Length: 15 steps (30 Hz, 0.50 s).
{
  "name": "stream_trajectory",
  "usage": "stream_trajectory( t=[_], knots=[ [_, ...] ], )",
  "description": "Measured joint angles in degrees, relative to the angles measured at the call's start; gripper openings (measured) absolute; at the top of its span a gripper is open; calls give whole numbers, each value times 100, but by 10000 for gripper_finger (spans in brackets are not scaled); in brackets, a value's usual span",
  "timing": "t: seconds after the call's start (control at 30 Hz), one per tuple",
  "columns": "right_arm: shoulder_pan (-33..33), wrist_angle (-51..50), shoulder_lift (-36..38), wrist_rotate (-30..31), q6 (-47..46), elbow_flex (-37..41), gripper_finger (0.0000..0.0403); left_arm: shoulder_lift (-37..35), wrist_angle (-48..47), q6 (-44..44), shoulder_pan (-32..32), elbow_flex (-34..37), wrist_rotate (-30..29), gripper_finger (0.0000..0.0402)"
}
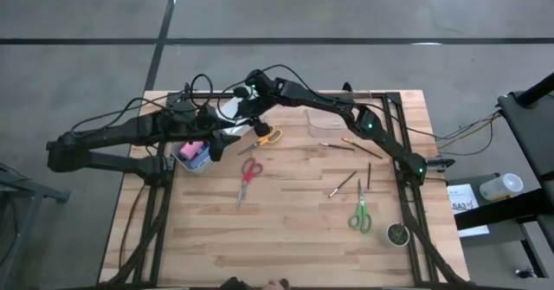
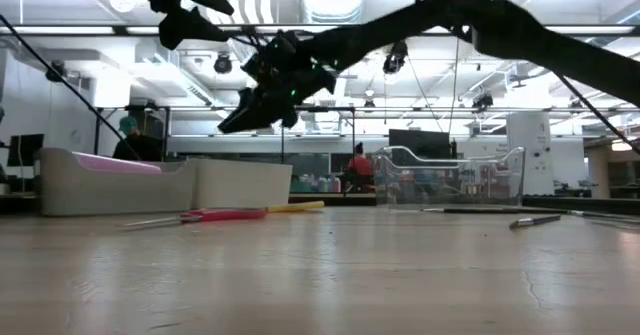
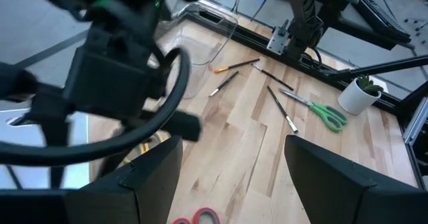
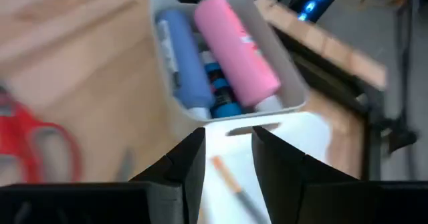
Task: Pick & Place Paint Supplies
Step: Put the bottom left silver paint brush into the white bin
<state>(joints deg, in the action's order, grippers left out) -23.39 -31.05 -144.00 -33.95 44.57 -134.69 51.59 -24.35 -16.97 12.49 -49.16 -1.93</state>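
Red scissors (image 2: 225,214) lie nearest; my right pincer (image 4: 227,158), parted and empty, hovers above the white bin (image 4: 290,77). I'd lift straight, avoiding my open left pincer (image 3: 231,167).

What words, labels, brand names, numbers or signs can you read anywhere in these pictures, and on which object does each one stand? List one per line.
None can be read.
Pink plastic bottle in the white bin: red marks on its side, too blurred to read.
Blue-and-white tube beside it: dark print on the white strip, too blurred.
White paper sheet on the side table, high view: dark print, too small to read.
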Motion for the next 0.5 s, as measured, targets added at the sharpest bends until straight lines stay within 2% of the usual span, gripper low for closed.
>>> stream_trajectory(
  t=[0.17,0.3,0.5],
  knots=[
    [28,-811,251,19,-515,0,118,0,2,0,0,1,0,271],
    [63,-1321,423,91,-486,0,116,0,4,0,0,-1,0,271],
    [70,-2083,561,94,-376,4,73,0,4,0,0,0,0,271]
  ],
)
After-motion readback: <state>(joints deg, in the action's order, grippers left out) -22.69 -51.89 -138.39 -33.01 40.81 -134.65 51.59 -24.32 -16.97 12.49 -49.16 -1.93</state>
